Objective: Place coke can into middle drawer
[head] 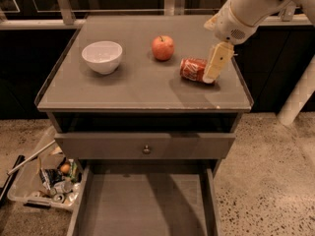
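Note:
The coke can lies on its side on the cabinet top, right of centre, red with white lettering. My gripper hangs from the white arm at the upper right and is still above the can's right end, overlapping it in the camera view. The middle drawer is pulled out at the bottom of the view, showing a bare grey floor and low side walls. It sits well below and in front of the can.
A red apple and a white bowl stand on the cabinet top to the can's left. A closed drawer front with a round knob sits above the open drawer. A clear bin of cans and clutter is on the floor at the left.

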`<state>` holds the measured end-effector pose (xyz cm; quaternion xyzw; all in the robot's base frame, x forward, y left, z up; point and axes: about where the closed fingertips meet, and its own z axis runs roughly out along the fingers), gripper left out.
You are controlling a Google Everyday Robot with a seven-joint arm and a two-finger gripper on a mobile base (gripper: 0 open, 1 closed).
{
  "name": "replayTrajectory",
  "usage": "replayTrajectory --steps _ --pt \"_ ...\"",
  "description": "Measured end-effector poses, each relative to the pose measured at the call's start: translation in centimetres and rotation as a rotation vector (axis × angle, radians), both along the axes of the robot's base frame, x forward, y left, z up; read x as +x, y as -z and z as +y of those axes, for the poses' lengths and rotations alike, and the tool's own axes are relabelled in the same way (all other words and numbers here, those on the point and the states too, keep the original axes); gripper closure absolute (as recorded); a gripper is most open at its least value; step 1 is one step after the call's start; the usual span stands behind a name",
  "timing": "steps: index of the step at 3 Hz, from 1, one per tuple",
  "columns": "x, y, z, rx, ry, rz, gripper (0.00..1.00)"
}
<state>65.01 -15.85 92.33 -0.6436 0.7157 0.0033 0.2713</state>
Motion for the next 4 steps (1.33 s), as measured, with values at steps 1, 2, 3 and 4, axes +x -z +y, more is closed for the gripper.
replayTrajectory --steps 1,2,3,4 --pt "0.6 2.8 0.3 0.022 0.007 0.058 0.0" --pt "0.9 5.1 0.4 0.036 0.016 0.107 0.0" --pt "1.1 7.0 0.4 0.043 0.027 0.148 0.0" --pt "1.1 7.0 0.4 0.043 0.027 0.149 0.19"
